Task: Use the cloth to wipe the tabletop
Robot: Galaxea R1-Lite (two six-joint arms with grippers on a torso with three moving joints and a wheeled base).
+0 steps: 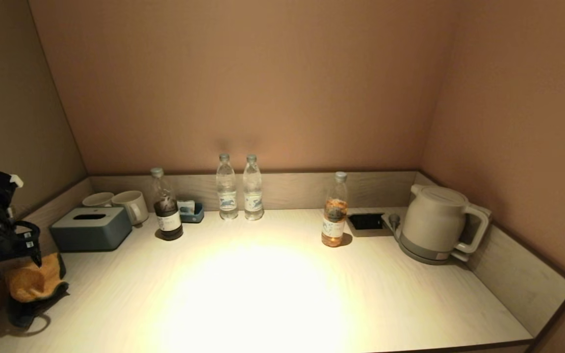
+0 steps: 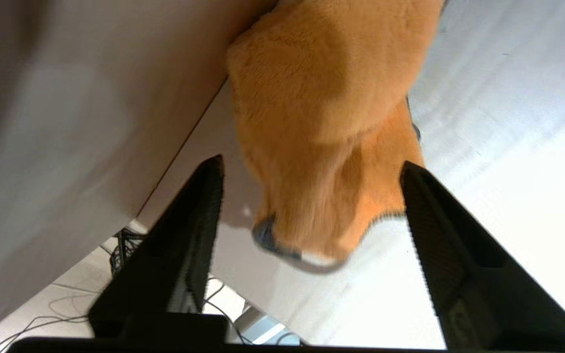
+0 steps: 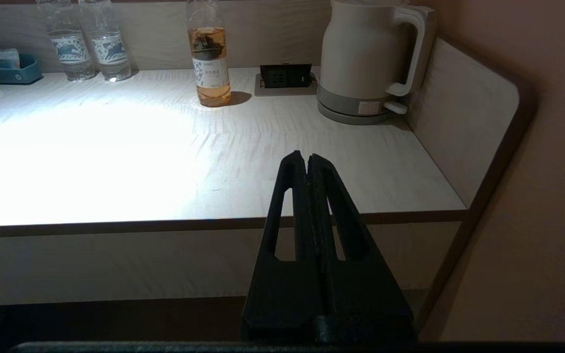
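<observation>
So I've got the left claw (image 2: 312, 196) hanging right over the cloth (image 1: 32, 284), fingers spread wide with the orange fuzzy lump sitting between them, just let go. The cloth is bunched up at the near left corner of the table (image 1: 263, 294), pushed against the side rim, with the teal backing peeking out underneath. I'd guess it's parked there so it stays clear of the open middle stretch.

The bottles, the tissue box (image 1: 91, 228), the mugs and the kettle (image 1: 434, 223) all line the back, which left me a big open patch to wipe. Handy, though that tea bottle (image 1: 334, 211) stands a bit forward.

The right claw (image 3: 308, 162) is pressed closed on nothing, waiting off the front edge on the right.
</observation>
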